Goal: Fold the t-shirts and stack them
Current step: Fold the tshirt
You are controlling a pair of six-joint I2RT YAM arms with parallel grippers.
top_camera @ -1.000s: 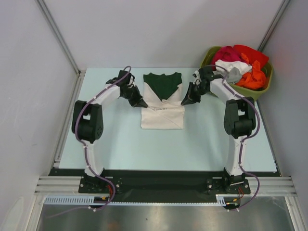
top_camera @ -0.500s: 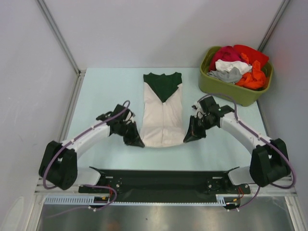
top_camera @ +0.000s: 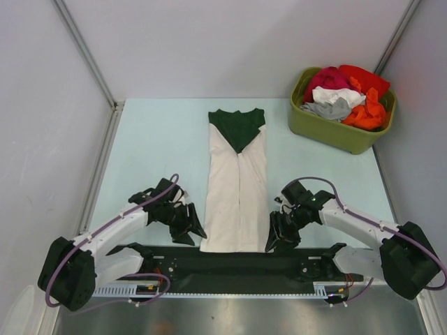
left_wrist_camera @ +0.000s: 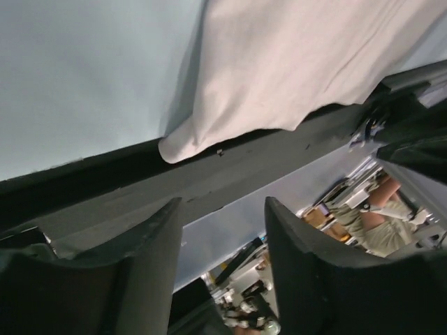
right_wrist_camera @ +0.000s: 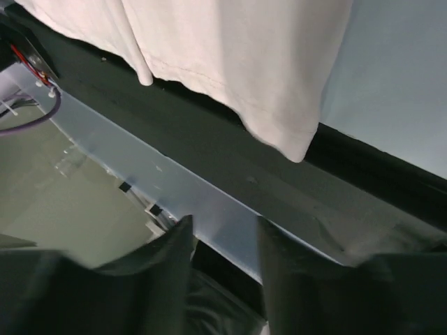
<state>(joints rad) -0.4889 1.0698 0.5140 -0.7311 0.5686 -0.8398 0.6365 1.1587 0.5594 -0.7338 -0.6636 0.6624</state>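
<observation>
T-shirt point(top_camera: 237, 188) with both sides folded in to the middle, left gripper point(top_camera: 192, 236) and right gripper point(top_camera: 274, 243) spread, empty, beside it

An olive tub point(top_camera: 328, 130) sits at the far right corner of the pale blue desk point(top_camera: 154, 153). Crumpled clothes fill the tub: red point(top_camera: 339, 77), white point(top_camera: 334, 95), grey point(top_camera: 323, 110) and orange point(top_camera: 367, 113). A black strip point(top_camera: 230, 262) runs along the desk's near edge.
</observation>
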